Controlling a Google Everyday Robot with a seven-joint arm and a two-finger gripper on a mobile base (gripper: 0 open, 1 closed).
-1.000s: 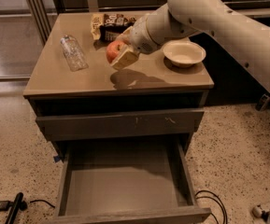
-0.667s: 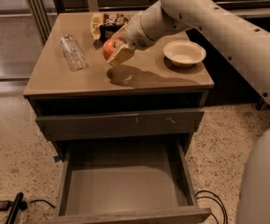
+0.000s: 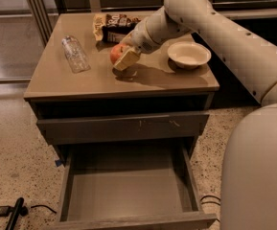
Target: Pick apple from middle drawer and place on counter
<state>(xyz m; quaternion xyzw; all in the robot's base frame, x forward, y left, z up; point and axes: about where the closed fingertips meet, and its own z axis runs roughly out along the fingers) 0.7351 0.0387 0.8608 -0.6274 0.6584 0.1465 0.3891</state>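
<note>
The apple (image 3: 116, 53), red with yellowish patches, is held in my gripper (image 3: 123, 57), which is shut on it. The gripper holds the apple low over the middle of the tan counter (image 3: 71, 83), with its shadow right beneath; I cannot tell if the apple touches the top. My arm reaches in from the upper right. The middle drawer (image 3: 128, 188) is pulled out at the bottom of the cabinet, and its grey inside shows nothing in it.
A clear plastic bottle (image 3: 75, 54) lies on the counter's left. A snack bag (image 3: 115, 27) lies at the back. A white bowl (image 3: 189, 55) stands at the right. A shut drawer front with pale scratches (image 3: 123, 127) sits above the open drawer. A black tool and cable (image 3: 13, 212) lie on the floor at the left.
The gripper with the apple has come down closer to the counter; the gap to its shadow has shrunk. The other things have not moved.
</note>
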